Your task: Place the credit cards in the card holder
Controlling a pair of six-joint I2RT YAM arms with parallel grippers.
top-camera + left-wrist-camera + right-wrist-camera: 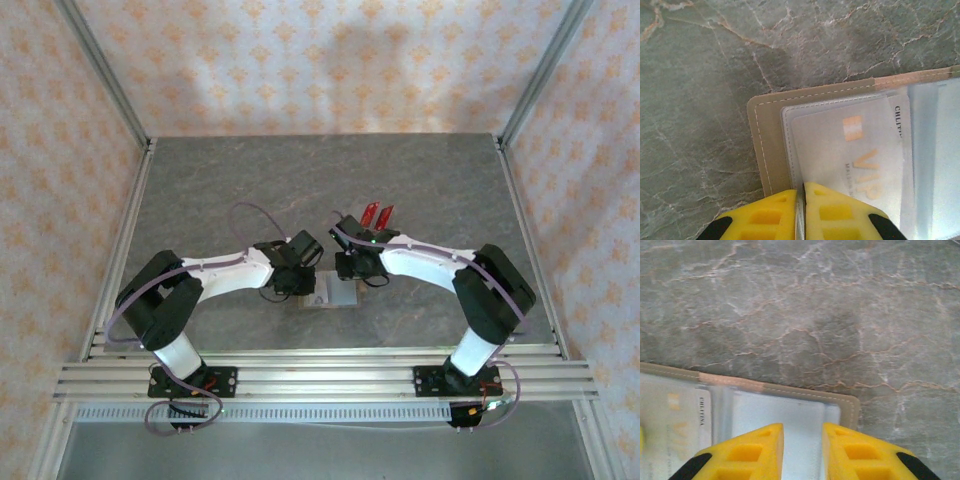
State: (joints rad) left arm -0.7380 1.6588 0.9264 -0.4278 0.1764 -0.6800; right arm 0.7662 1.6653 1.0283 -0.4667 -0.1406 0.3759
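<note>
Where the card holder [771, 150] lies open on the table [200, 190], the left gripper [801, 192] pinches the edge of its clear pocket holding a VIP card [850, 155], and the right gripper [803, 432] hovers spread over the other half. Farther back, two red credit cards [378, 214] stand tilted.

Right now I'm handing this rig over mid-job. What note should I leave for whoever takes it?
Left gripper: jaws almost together at the left edge of the open card holder, apparently pinching its clear sleeve.
Right gripper: jaws apart, empty, over the holder's other half.
Done: a VIP card sits in the sleeve, with another card's edge showing beside it.
Left: two red cards stand beyond the right gripper, not yet loaded.
</note>
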